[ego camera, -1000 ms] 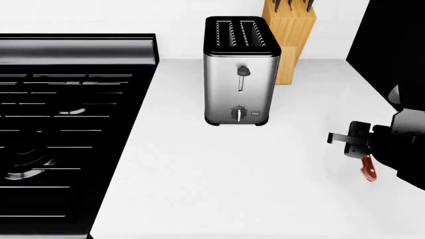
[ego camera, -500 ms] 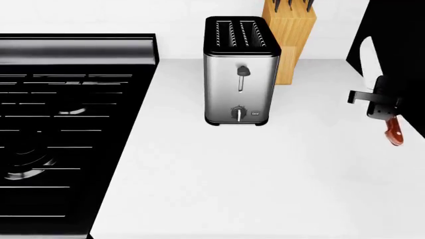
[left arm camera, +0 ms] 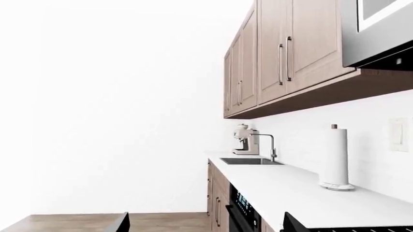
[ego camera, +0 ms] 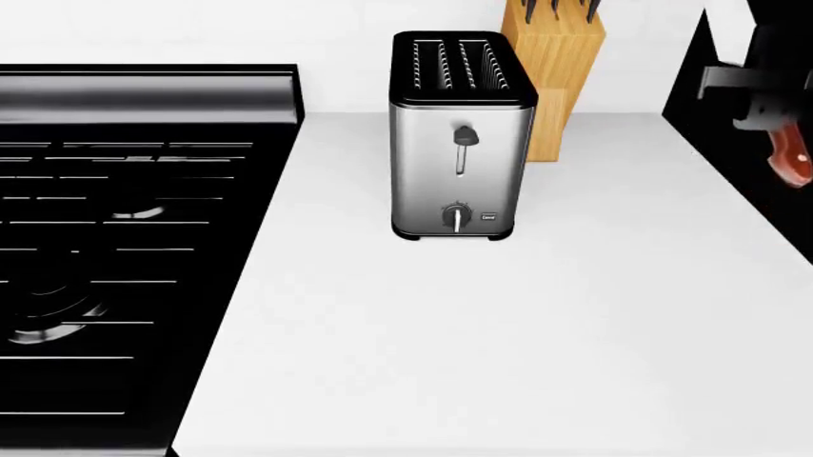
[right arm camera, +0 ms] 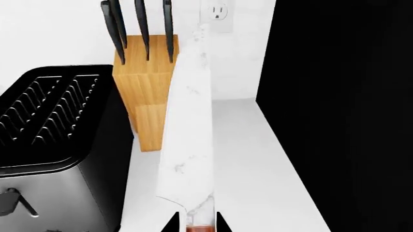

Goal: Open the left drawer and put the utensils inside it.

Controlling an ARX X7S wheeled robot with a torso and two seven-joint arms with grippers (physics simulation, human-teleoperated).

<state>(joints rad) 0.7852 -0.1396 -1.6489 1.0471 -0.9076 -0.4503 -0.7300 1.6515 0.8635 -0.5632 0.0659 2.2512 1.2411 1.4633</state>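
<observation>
My right gripper (ego camera: 763,95) is raised at the right edge of the head view, shut on the kitchen knife. Its reddish-brown handle (ego camera: 791,157) hangs below the fingers. In the right wrist view the silver blade (right arm camera: 190,140) runs away from the gripper (right arm camera: 197,223), pointing toward the knife block, with both dark fingers pressed on the blade's base by the handle (right arm camera: 199,229). My left gripper (left arm camera: 205,223) stands open, only its two fingertips showing, with nothing between them. It faces down a kitchen aisle. The left drawer and the spatula are out of view.
A steel toaster (ego camera: 460,138) stands at the back of the white counter (ego camera: 508,333), with a wooden knife block (ego camera: 557,76) behind it. A black stove (ego camera: 128,248) lies on the left. A black appliance side (ego camera: 743,114) borders the counter's right. Left wrist view: sink, paper-towel roll, cabinets.
My right gripper has lifted the knife and carried it up and toward the back right, from low over the counter to high beside the black appliance.
</observation>
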